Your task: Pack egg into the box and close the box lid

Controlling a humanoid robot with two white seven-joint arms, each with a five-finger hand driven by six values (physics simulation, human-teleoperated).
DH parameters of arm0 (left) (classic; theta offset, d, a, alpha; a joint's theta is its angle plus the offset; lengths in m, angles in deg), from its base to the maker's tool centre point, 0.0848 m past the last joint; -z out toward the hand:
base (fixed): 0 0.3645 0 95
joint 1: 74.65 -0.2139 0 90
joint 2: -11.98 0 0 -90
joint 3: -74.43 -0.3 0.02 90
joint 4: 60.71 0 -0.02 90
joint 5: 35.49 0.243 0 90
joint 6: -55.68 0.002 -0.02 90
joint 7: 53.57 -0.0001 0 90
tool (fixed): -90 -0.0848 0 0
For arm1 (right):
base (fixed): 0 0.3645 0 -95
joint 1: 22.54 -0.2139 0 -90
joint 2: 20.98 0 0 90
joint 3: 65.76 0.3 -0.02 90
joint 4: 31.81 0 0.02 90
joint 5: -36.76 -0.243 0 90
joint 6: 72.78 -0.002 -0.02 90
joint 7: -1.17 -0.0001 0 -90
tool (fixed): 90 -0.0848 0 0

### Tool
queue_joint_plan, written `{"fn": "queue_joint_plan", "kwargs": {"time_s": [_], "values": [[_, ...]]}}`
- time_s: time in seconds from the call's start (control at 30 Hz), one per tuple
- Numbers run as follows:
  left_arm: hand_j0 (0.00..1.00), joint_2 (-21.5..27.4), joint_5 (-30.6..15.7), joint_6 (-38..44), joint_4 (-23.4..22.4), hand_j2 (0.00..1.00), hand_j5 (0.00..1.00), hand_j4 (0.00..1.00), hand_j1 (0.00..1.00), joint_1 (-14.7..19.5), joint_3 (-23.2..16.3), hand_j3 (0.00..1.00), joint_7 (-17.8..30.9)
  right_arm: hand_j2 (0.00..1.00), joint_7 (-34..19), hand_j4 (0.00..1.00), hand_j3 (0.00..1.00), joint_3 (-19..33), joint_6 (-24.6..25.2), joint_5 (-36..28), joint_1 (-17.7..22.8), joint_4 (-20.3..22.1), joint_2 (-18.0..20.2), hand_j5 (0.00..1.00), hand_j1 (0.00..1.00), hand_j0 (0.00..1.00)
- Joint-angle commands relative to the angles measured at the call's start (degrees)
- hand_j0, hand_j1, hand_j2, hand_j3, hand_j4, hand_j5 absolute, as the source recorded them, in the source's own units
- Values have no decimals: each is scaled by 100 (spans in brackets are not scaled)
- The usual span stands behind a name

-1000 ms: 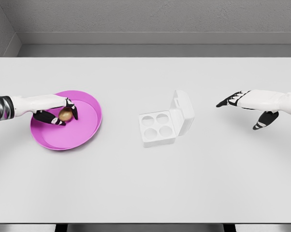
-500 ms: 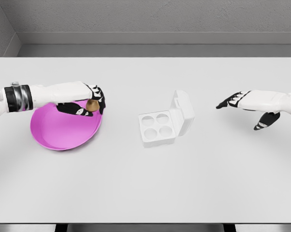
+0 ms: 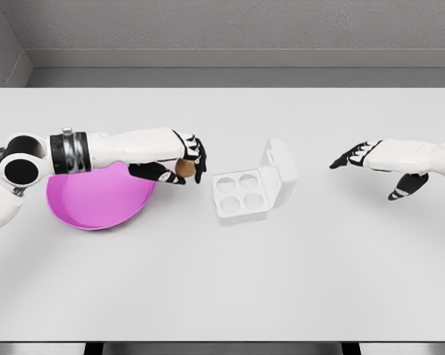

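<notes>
The egg (image 3: 183, 168) sits pinched in the fingers of the left hand (image 3: 179, 161), held above the white table (image 3: 222, 281) between the pink plate (image 3: 97, 203) and the box (image 3: 253, 186), whose lid stands open on its right side and whose four cups show empty. Nothing lies in the gap between egg and box. The right hand (image 3: 378, 159) hovers well to the right, fingers spread and empty. Half a second ago the egg was over the plate's rim; it has since cleared the plate.
</notes>
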Motion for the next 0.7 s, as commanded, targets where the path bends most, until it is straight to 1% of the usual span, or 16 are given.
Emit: {"fn": "queue_joint_plan", "kwargs": {"time_s": [0.0,0.1,0.2,0.33,0.47,0.5,0.53,0.63,0.67], "values": [[42,-166,-55,19,19,42,42,42,42,0,-12,42,-10,100,2,100,100,2,11,-28,9,1,7,100,100,100],[40,-412,-187,27,11,40,40,40,40,0,-20,40,-10,100,2,100,100,2,20,-28,9,1,7,100,100,100],[40,-518,-301,27,11,40,40,40,40,0,-29,40,-10,100,2,100,100,-24,11,-28,9,-8,7,100,100,100],[40,-720,-609,107,-51,40,40,40,40,-18,-38,40,-10,100,2,100,100,-24,11,-28,9,-8,7,100,100,100],[39,-834,-908,124,-314,39,39,39,39,-35,-38,39,-10,100,2,100,100,-24,11,-28,9,-8,7,100,100,100],[39,-834,-1066,115,-385,39,39,39,39,-35,-38,39,-10,100,2,100,100,-24,11,-37,9,-8,7,100,100,100],[38,-834,-1119,115,-411,38,38,38,38,-26,-108,38,-38,100,2,100,100,-24,11,-28,9,-8,7,100,100,100],[38,-904,-1242,159,-437,38,38,38,38,-35,-117,38,-91,100,2,100,100,-24,11,-28,9,-8,7,100,100,100],[38,-957,-1277,396,-464,38,38,38,38,-35,-117,38,-91,100,2,100,100,-24,11,-28,9,-8,7,100,100,100]]}}
